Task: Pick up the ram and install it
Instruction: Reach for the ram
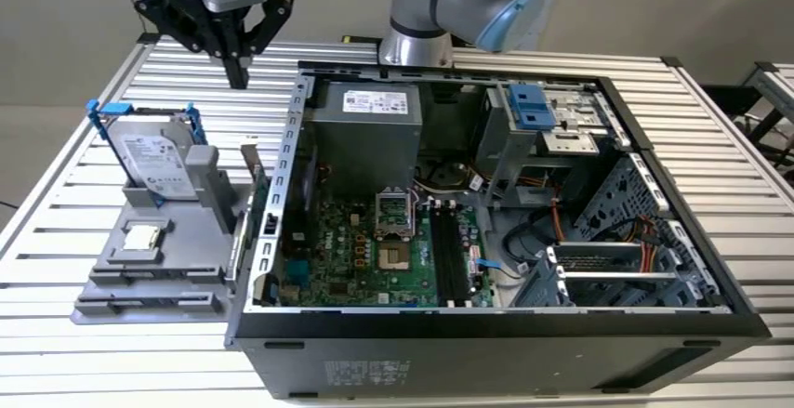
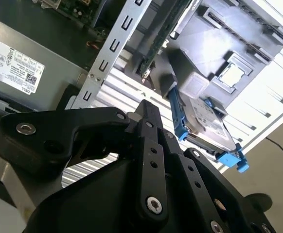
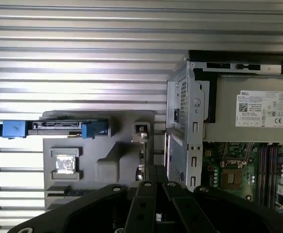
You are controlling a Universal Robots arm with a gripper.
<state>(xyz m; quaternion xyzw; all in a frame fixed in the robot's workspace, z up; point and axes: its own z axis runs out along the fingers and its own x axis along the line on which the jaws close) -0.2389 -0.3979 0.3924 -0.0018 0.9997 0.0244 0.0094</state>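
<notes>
The ram (image 1: 255, 171) is a thin stick standing on edge in a long low slot at the front of the grey holder (image 1: 137, 278). It shows edge-on as a thin strip near the top right of the second wrist view (image 2: 157, 46). My gripper (image 1: 236, 81) hangs above the table behind the holder, some way above and behind the ram, with its black fingers together and nothing between them. Both wrist views show its tips (image 2: 146, 108) (image 3: 153, 170). Long black memory slots (image 1: 447, 250) (image 3: 265, 165) lie on the green motherboard inside the case.
The holder also carries a grey hard drive in a blue bracket (image 1: 162, 162) (image 2: 204, 124) and a small silver processor chip (image 1: 143, 236) (image 3: 64, 164). Inside the case sit a power supply (image 1: 366, 125), drive cages and cables (image 1: 596, 231). Everything rests on a slatted metal table (image 1: 74, 148).
</notes>
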